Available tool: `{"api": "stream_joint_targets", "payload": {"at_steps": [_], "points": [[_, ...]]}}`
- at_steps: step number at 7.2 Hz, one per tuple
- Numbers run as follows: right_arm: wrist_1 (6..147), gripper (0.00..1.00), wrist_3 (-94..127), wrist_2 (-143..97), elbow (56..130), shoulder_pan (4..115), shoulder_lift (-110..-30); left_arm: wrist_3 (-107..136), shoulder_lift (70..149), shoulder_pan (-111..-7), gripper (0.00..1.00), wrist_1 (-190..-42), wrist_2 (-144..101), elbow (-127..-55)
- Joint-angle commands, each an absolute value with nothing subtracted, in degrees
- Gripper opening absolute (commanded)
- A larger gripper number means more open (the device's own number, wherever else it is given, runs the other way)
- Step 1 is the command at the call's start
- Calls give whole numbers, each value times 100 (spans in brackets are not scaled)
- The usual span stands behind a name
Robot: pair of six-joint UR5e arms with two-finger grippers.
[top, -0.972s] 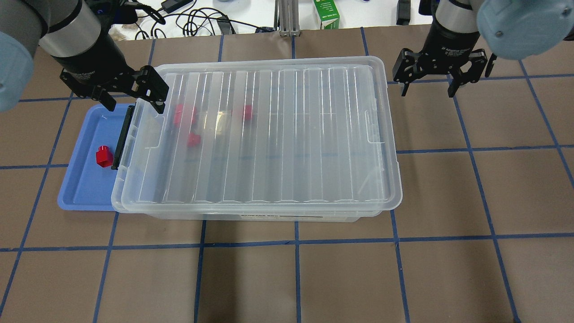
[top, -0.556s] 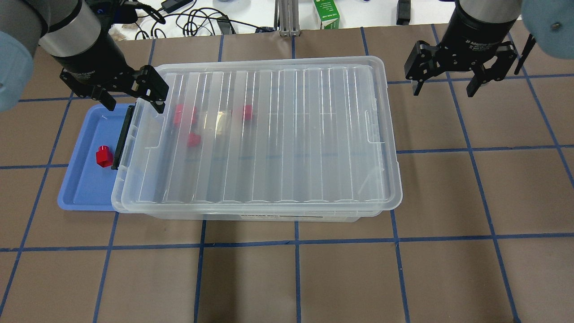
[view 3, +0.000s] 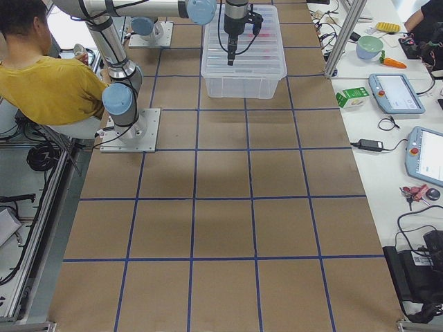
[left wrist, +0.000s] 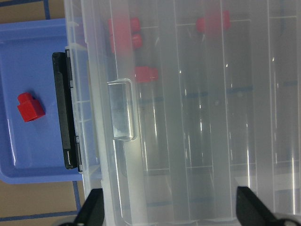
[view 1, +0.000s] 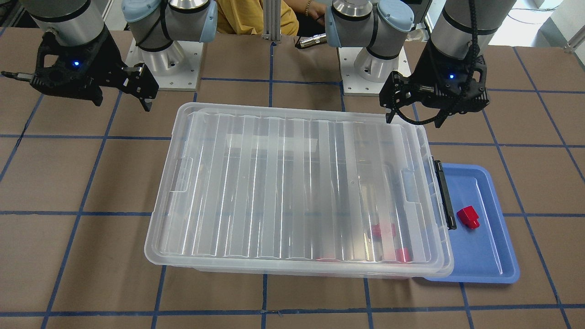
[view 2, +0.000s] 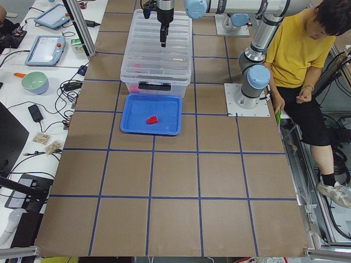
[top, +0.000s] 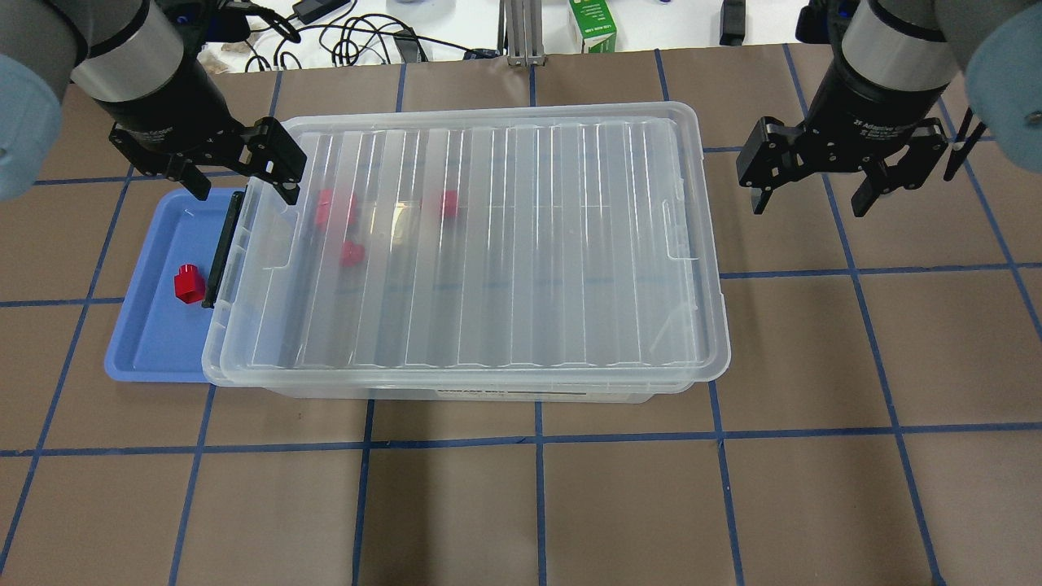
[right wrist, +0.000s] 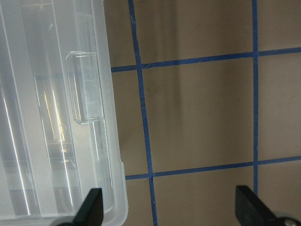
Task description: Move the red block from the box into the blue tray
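Overhead exterior view: the right gripper (top: 810,203), jaws wide and empty, has shifted a little outward from the end of the box (top: 716,358) in the last second. The left gripper (top: 244,194), also wide and empty, has stayed over the box corner near the latch (top: 221,248).

Front-facing view: one red block (view 1: 468,217) lies in the blue tray (view 1: 493,256), near the latch but apart.

Left wrist view: three more blocks (left wrist: 146,74) lie under the closed lid (left wrist: 211,141). I judge the placing is finished.
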State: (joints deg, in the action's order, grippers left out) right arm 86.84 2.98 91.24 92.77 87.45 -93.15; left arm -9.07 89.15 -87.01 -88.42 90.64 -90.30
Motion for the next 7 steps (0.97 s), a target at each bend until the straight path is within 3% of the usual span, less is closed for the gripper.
{"api": "stream_joint_targets", "payload": {"at_steps": [1, 7], "points": [[8727, 100, 281, 9114, 9360, 8736, -9369, -905, 9017, -8701, 100, -8842, 9070, -8956], [8745, 100, 334, 9114, 9291, 8736, -9466, -914, 9009, -8692, 100, -8851, 9070, -8965]]}}
